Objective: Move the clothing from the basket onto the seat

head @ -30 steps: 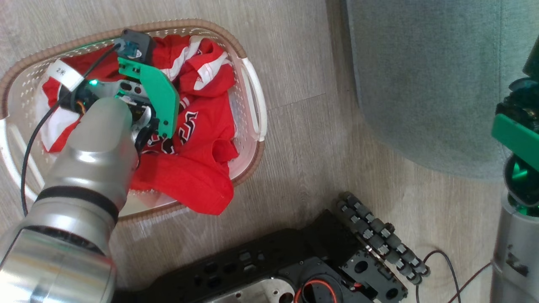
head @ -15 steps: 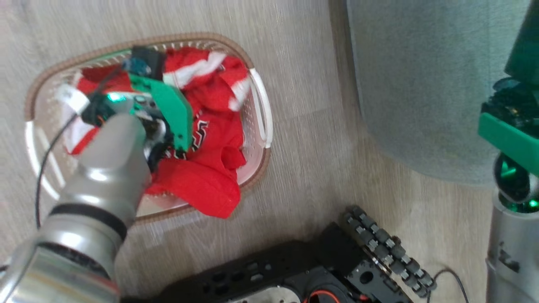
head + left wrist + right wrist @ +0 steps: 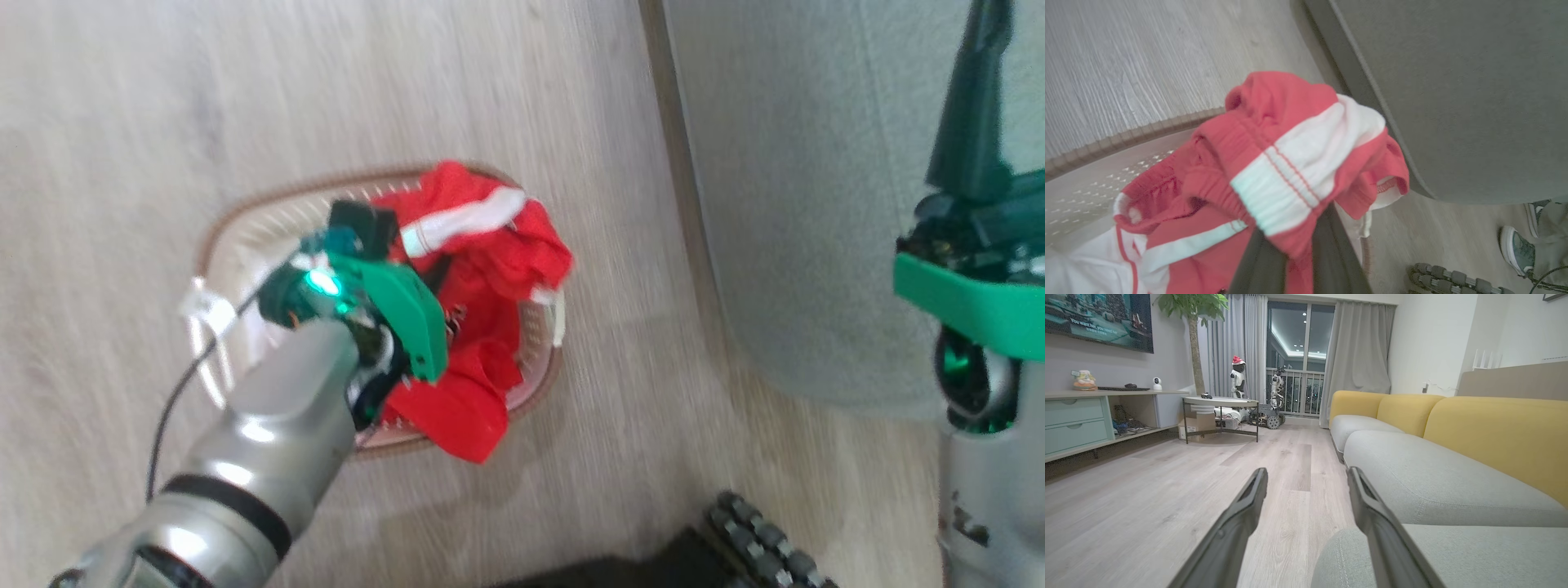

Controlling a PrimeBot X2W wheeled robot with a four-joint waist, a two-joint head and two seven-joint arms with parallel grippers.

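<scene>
My left gripper (image 3: 1295, 255) is clamped on the red clothing (image 3: 1290, 155), which bunches up from the basket (image 3: 237, 237) on the floor (image 3: 122, 122), left of the grey seat (image 3: 800, 204). My right gripper (image 3: 1306, 471) stands wide open by the seat's edge.

left gripper (image 3: 1295, 245): tips buried under the red-and-white waistband (image 3: 1298, 167) of the clothing (image 3: 1274, 110) in the left wrist view; in the head view, behind the green wrist bracket (image 3: 408, 318).
basket (image 3: 245, 253): near side covered by the left forearm (image 3: 277, 425) and the clothing; motion-blurred.
lettering (image 3: 455, 314): blurred, half behind the bracket, unreadable.
right gripper (image 3: 976, 122): one dark finger runs off the head view's top edge.
seat (image 3: 816, 204): cut off at top and right.
person: two shoes (image 3: 1515, 249) and some trouser leg (image 3: 1551, 241) at the right edge, the rest cut off.
</scene>
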